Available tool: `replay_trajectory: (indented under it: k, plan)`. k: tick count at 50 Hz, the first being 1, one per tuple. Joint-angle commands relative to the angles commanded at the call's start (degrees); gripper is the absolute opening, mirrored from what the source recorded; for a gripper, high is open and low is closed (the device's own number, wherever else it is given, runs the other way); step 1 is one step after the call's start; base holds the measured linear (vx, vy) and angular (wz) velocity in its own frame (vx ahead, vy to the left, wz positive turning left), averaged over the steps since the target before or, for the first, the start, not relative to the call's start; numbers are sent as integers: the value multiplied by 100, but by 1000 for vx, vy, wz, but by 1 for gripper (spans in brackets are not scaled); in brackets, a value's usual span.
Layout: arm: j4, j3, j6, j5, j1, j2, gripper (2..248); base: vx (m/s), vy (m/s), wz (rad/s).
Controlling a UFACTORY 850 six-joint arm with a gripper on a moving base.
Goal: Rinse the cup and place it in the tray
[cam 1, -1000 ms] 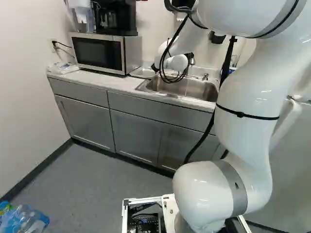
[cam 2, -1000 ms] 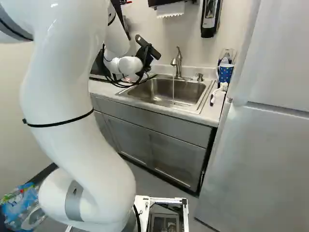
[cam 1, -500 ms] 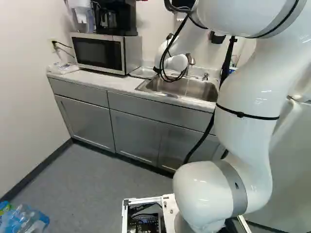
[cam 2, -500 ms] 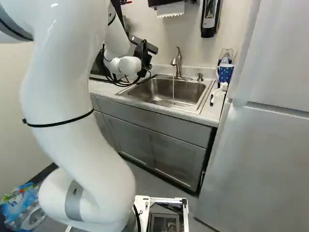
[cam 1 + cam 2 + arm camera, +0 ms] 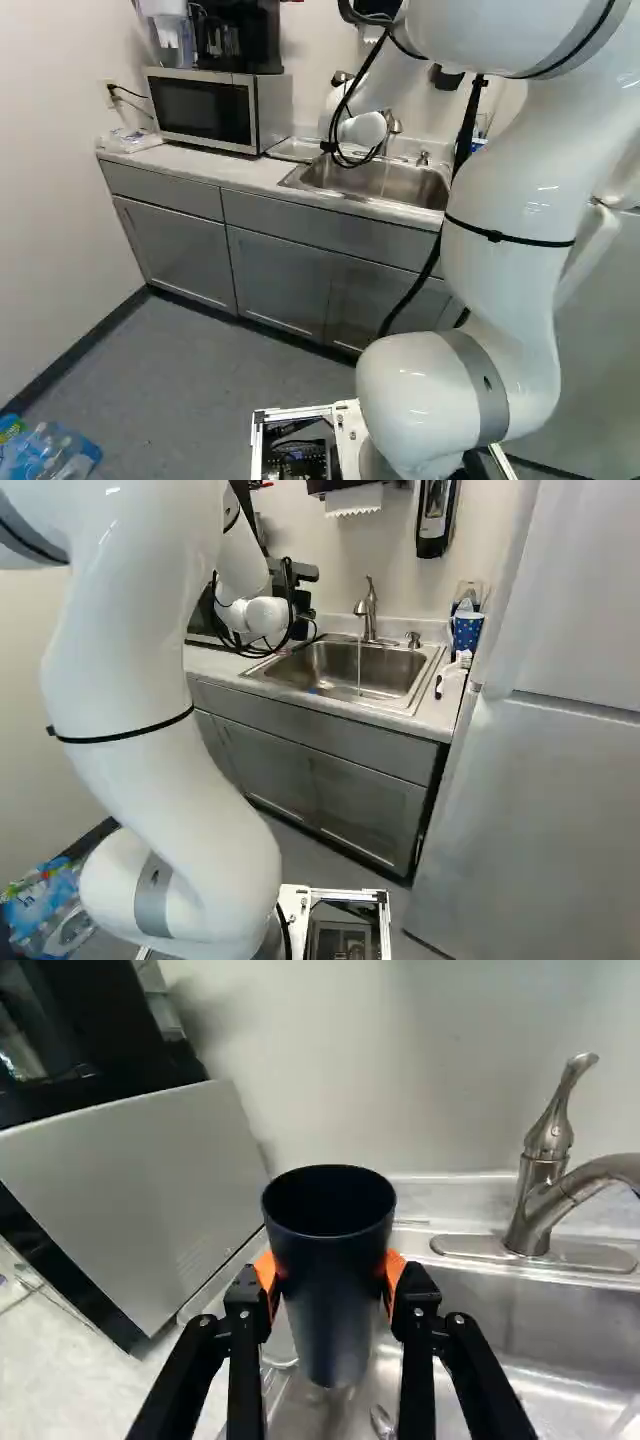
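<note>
Between the gripper's (image 5: 300, 602) two fingers is the dark cup (image 5: 330, 1260), grasped by orange pads (image 5: 394, 1266) pressing it from both sides. It is held aloft near the sink's (image 5: 560, 1330) edge, mouth up. To one side of the gripper stands the microwave (image 5: 140, 1200) on the tabletop (image 5: 60, 1360); the tray (image 5: 293, 150) lies between it and the sink, partly hidden in the wrist view behind the cup and one finger. To the gripper's other side rises the faucet (image 5: 545, 1160) — its water (image 5: 359, 668) runs into the sink, well apart from the cup. Past the faucet from the gripper — by the sink's far corner — is a blue dotted cup (image 5: 467, 632).
</note>
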Motion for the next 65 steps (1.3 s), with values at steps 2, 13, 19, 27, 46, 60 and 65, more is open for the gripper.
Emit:
replay_trajectory:
  k: [2, 13, 19, 27, 46, 60, 65]
  plan:
    - [0, 0, -121, 0, 0, 0, 122, 0, 0, 0]
    - [0, 0, -782, 0, 0, 0, 122, 0, 0, 0]
    - [0, 0, -1084, 0, 0, 0, 122, 0, 0, 0]
    - [0, 0, -1084, 0, 0, 0, 122, 0, 0, 0]
    - [0, -366, -1084, 0, 131, -324, 122, 0, 0, 0]
    - [0, -674, -1084, 0, 304, -590, 122, 0, 0, 0]
    - [0, -823, -1084, 0, 341, -716, 122, 0, 0, 0]
